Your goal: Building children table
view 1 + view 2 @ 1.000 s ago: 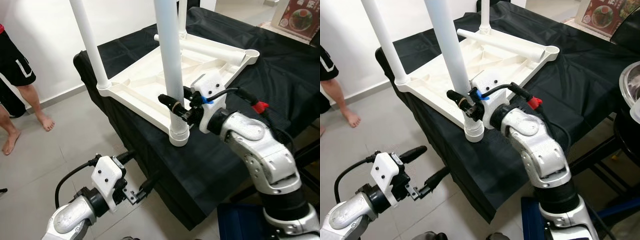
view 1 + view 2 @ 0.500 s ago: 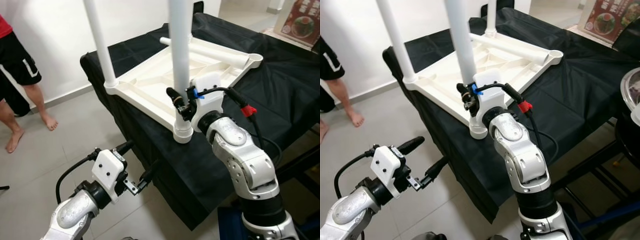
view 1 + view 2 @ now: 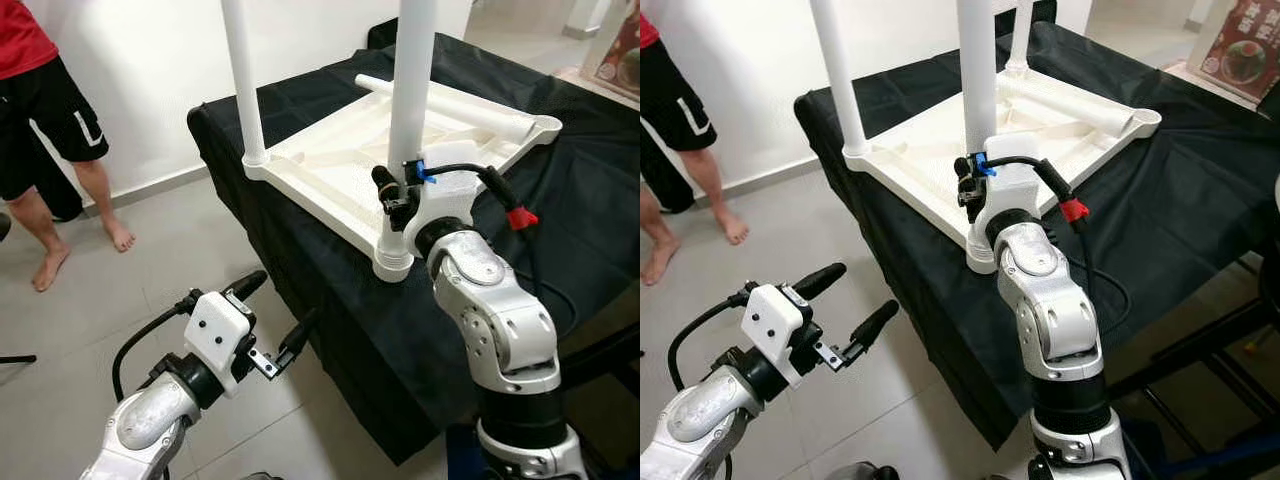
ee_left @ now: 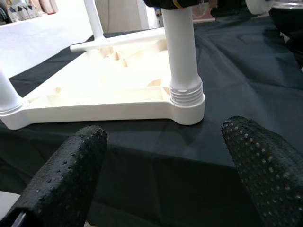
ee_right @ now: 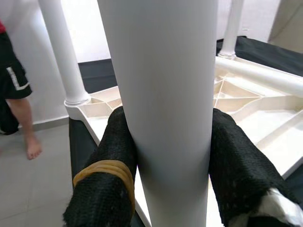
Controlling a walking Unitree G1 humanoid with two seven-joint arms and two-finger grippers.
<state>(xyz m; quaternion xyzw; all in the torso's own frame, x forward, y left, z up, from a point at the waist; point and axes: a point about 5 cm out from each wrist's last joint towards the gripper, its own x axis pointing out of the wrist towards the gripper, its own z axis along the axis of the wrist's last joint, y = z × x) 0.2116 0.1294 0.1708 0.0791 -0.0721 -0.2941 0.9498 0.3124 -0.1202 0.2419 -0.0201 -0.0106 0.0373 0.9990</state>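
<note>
At near desk [image 3: 300, 270] corner: right tool [image 3: 393, 195] clenched on upright leg [image 3: 410, 100], axis vertical, seated in upturned tabletop [image 3: 330, 165] socket. Left tool [image 3: 272, 322] released, low, farther off.

The right gripper [image 3: 967, 186] clasped an upright white plastic table leg [image 3: 978, 85], apparently seated in the upturned white plastic tabletop [image 3: 930, 160]. The left gripper [image 3: 845, 310] hovered spread above grey floor tiles [image 3: 700, 280].
</note>
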